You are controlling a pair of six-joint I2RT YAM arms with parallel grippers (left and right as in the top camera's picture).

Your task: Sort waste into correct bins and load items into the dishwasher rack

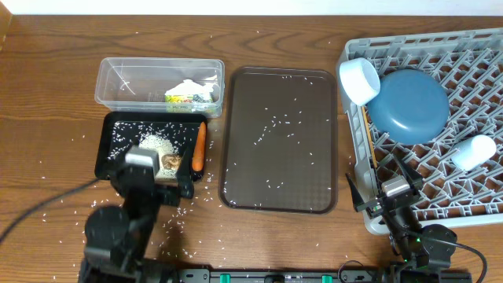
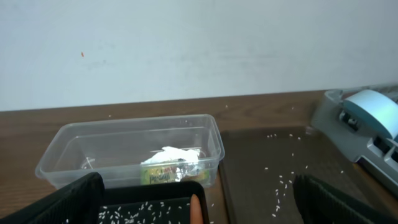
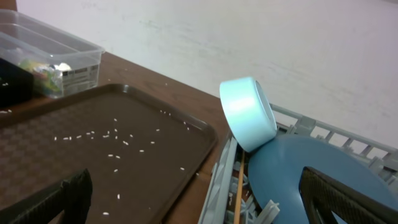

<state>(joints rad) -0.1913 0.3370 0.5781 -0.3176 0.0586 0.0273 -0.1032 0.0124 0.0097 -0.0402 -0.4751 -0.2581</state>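
Currently my left gripper (image 2: 199, 186) and right gripper (image 3: 196, 180) both stand spread, holding nothing. Loose rice grains (image 1: 275, 124) lie scattered on the brown serving tray (image 1: 226, 134). I judge them light and too small to pinch: grip the stiff tray rim, then tip toward the black tray (image 1: 103, 149).

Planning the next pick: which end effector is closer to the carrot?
Left. The left end effector is over the black tray beside the carrot; the right end effector is over the rack's corner.
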